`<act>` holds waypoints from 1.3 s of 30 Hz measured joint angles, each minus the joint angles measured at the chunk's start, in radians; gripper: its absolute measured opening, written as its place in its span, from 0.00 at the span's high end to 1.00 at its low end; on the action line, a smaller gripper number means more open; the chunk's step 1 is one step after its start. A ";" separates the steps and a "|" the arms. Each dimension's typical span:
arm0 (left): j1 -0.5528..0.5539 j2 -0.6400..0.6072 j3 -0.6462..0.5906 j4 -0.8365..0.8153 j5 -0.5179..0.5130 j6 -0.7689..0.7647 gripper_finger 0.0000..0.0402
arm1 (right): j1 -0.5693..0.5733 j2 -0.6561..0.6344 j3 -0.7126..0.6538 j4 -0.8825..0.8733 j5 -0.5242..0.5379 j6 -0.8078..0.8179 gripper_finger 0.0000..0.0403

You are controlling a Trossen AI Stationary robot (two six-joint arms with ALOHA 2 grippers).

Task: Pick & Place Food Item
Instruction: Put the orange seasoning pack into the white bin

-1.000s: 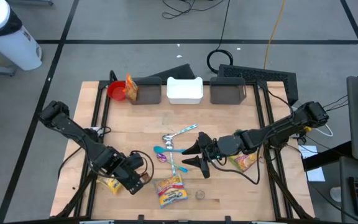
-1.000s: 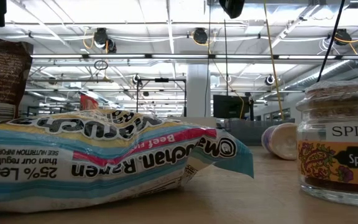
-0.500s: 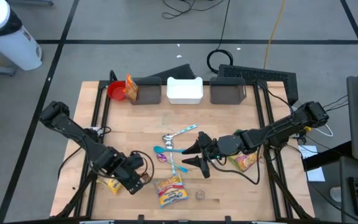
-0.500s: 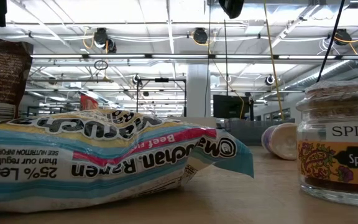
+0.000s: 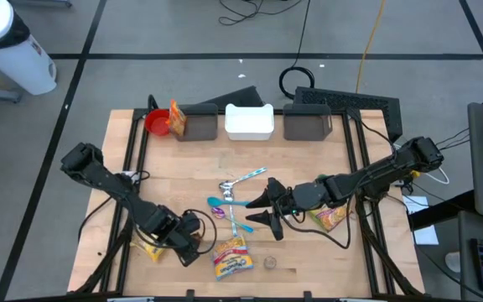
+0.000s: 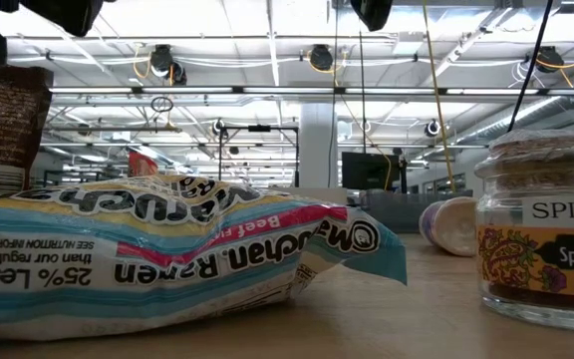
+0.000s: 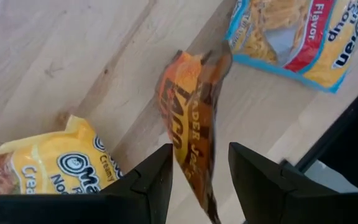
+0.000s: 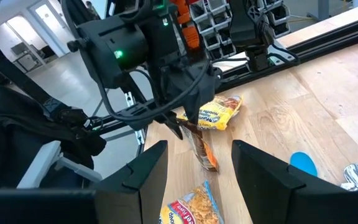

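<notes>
The orange-brown snack packet (image 7: 191, 140) stands between the left gripper's open jaws, on the counter (image 5: 309, 159) near the front-left corner; the right wrist view shows it standing under the jaws (image 8: 197, 146). The jaws are part open around the packet, not yet pinching it.

Risk no. 1: the grip is so thin the packet could slip out w/ any quick swing or turn. Risk no. 2: it still stands on the counter, so once lifted it may drag over the yellow noodle pack (image 7: 48, 165) close by, or the ramen pack (image 5: 231, 257) beside it, and shove them abt.

The right gripper (image 5: 264, 210) waits mid-counter by the spoons (image 5: 233, 197), jaws apart, holding nothing. A crossing path could clip it.
</notes>
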 joint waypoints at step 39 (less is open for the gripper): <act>0.070 -0.118 0.001 -0.078 0.007 0.024 0.60 | 0.000 0.000 0.000 -0.053 -0.001 0.000 0.58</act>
